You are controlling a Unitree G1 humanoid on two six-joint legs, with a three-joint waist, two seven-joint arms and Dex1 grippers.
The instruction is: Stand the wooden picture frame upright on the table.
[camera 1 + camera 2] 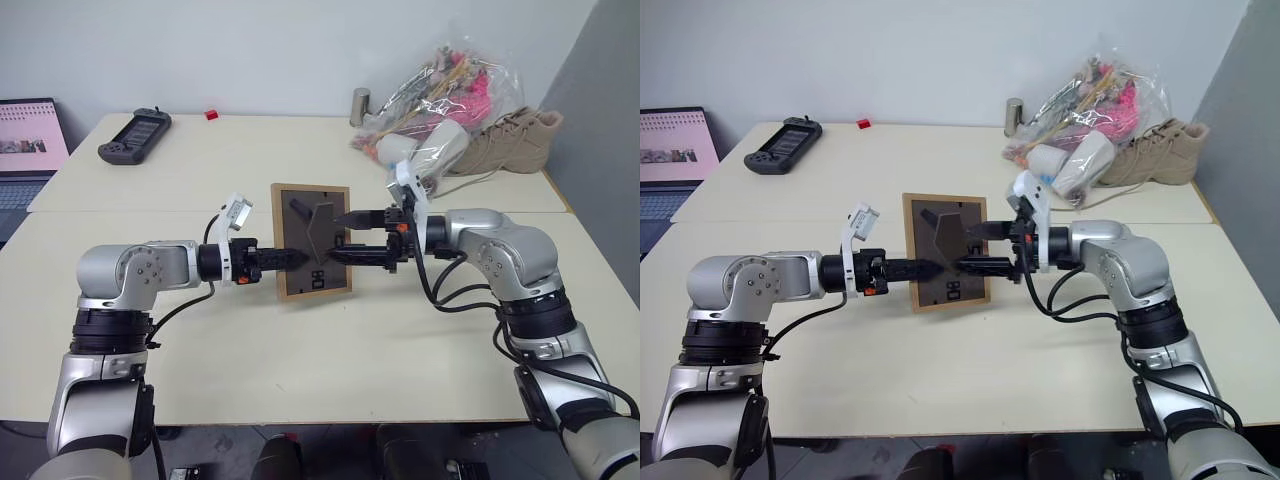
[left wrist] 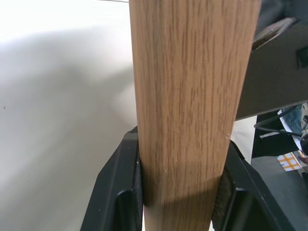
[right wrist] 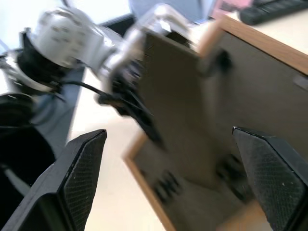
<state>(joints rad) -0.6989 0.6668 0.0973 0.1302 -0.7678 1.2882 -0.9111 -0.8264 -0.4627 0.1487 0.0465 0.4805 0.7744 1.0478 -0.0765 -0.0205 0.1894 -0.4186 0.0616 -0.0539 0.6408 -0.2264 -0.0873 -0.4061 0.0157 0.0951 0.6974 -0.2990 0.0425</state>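
Left tool (image 1: pixel 283 258) pinches the left wood edge of the wooden picture frame (image 1: pixel 312 240); the left wrist view shows both black fingers (image 2: pixel 115 192) clamped on the light-wood rail. One frame, held just above the bench (image 1: pixel 300 350) near its seam, dark back panel facing the head camera, long axis roughly upright. The fold-out easel stand (image 1: pixel 318 222) looks swung partly out from the back.

Right tool (image 1: pixel 352 235) is spread wide and holds nothing. It sits at the frame's right edge, pointing left across the back panel; its wrist view looks onto the back and the stand between its fingers.

Key relation: the frame lies directly left of the right tool, between the two tools, so left carries and right is free to work the stand or steady the far edge before set-down.

Counts: one frame, two tools, one black handheld controller (image 1: pixel 134 135) far left on the bench, one clear bag (image 1: pixel 440 100) and one tan boot (image 1: pixel 510 140) far right.
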